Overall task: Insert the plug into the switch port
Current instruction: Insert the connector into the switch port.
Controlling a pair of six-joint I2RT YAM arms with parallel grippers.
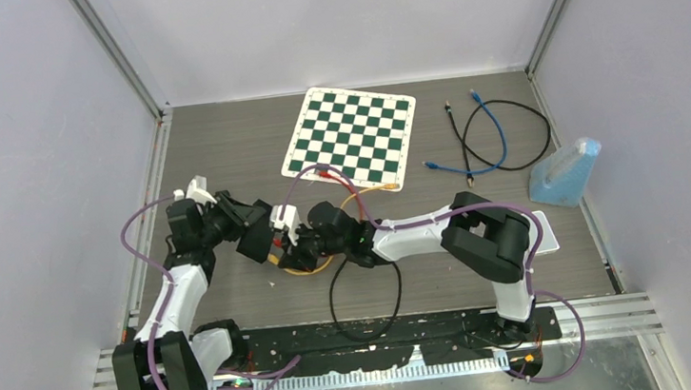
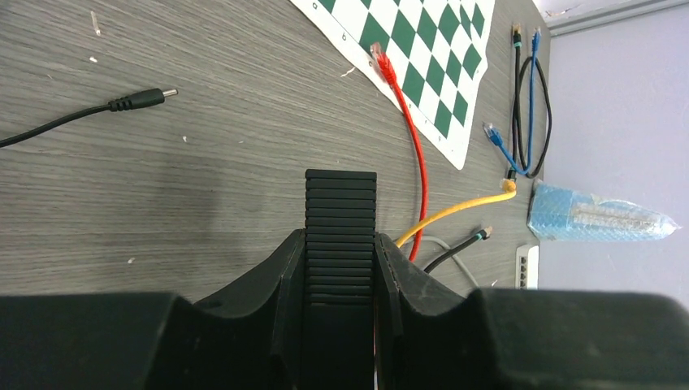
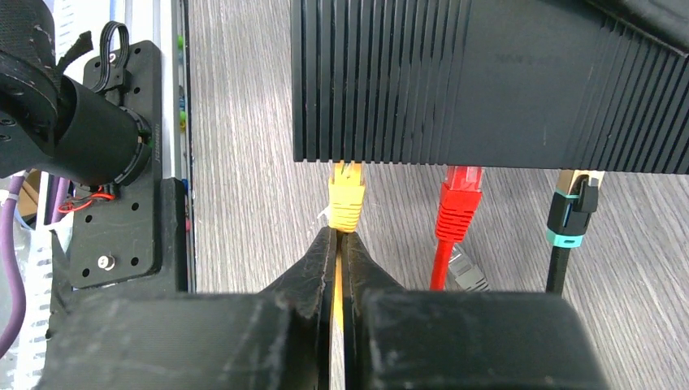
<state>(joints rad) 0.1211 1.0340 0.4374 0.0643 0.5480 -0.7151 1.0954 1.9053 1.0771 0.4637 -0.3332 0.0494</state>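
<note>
The black ribbed switch (image 3: 487, 81) is held up in the air, with my left gripper (image 2: 340, 237) shut on its body (image 2: 340, 203). The yellow plug (image 3: 346, 199) points at the switch's port face and its tip and clip meet the lower edge. How deep it sits is hidden. My right gripper (image 3: 340, 236) is shut on the yellow cable just behind the plug. A red plug (image 3: 460, 207) and a black plug with a teal band (image 3: 569, 215) sit in ports beside it. In the top view both grippers (image 1: 264, 236) (image 1: 313, 243) meet left of table centre.
A grey plug (image 3: 467, 272) lies loose under the red one. A chessboard mat (image 1: 351, 137) lies behind, with blue and black cables (image 1: 498, 132), a blue bag (image 1: 566, 174) and a white box with ports (image 2: 527, 266) at right. A black barrel plug (image 2: 142, 99) lies nearby.
</note>
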